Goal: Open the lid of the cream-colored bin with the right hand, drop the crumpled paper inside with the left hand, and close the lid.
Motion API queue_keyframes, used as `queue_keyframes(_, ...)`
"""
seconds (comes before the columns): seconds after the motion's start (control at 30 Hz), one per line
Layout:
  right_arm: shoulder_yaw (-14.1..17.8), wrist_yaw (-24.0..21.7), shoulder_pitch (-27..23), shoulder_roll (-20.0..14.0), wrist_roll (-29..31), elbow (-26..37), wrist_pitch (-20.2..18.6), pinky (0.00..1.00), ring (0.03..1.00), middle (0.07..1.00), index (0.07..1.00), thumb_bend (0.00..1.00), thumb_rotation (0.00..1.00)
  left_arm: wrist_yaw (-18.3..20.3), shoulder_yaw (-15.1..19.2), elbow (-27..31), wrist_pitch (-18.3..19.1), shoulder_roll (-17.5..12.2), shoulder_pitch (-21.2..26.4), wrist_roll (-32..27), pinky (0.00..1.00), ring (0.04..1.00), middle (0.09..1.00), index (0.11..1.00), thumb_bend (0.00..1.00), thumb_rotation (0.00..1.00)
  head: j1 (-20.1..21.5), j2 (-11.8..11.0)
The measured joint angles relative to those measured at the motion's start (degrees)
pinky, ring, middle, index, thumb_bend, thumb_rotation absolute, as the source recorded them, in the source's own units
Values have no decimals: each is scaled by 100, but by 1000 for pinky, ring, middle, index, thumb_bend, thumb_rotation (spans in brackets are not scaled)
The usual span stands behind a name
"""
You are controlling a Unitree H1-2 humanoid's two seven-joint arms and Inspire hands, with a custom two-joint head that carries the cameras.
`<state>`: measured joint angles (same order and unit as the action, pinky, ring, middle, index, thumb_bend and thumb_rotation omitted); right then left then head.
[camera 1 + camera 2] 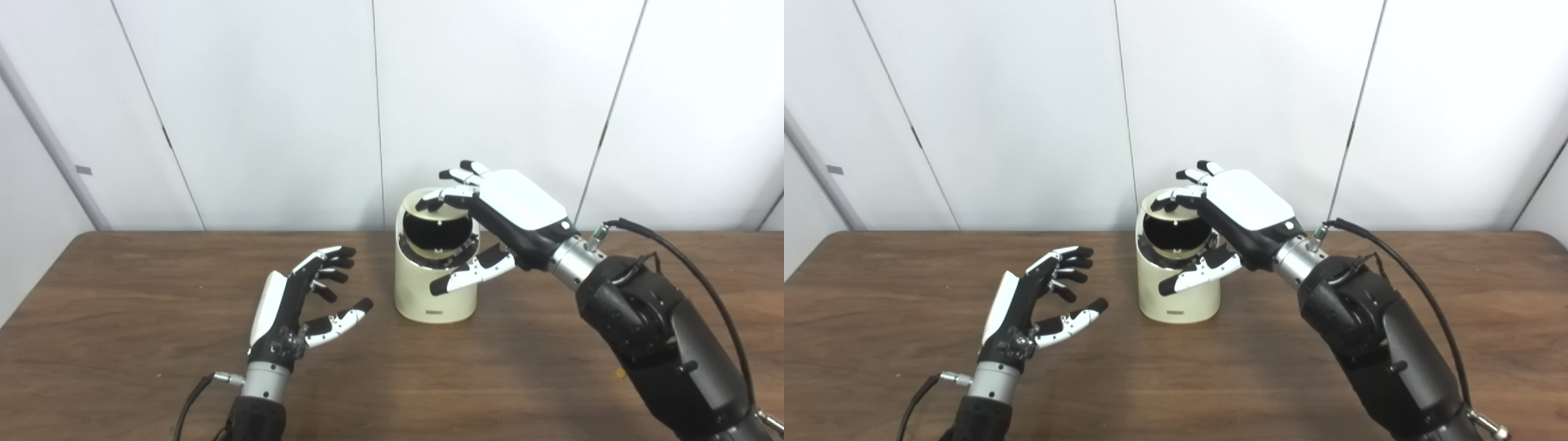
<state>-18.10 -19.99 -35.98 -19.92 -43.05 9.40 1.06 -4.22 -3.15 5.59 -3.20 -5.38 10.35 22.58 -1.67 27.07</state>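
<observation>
Nearest me, my left hand (pixel 288 309) hovers empty, fingers spread; I see no crumpled paper. Beyond, my right hand (pixel 496 223) splays over the cream bin (pixel 435 288), fingertips on its tilted lid (pixel 429 205), which could slip and snap shut.

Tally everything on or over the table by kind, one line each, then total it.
Cream-colored bin, lid tipped open: 1
Robot hands, left hand and right hand: 2
Crumpled paper: 0 visible
Total: 3
</observation>
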Motion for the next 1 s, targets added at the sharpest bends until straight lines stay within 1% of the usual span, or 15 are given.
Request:
queue_keyframes(0.13,20,13,115,1,-14,0,50,977,904,729,738,762,605,3,0,2,3,-1,1,-4,497,654,725,754,624,90,18,26)
queue_keyframes(0.27,26,14,192,1,-43,-14,70,998,904,737,744,756,620,2,-2,2,2,-3,0,-4,495,652,721,751,625,93,0,44)
queue_keyframes(0.43,54,45,217,1,-50,-55,131,1000,914,740,742,755,630,3,-1,5,2,-3,-2,-4,497,649,722,753,632,114,9,62)
queue_keyframes(0.53,81,46,255,2,-47,-75,135,1000,913,740,741,758,638,4,-1,6,2,-5,-5,-5,492,645,719,753,633,110,0,79)
queue_keyframes(0.9,135,45,379,29,-106,-123,82,1000,910,744,752,754,580,19,3,14,2,-13,-26,-16,500,648,719,755,629,109,18,132)
queue_keyframes(1.0,136,42,397,36,-109,-139,0,997,912,745,752,750,565,22,2,19,5,-13,-31,-16,493,646,719,753,627,96,0,149)
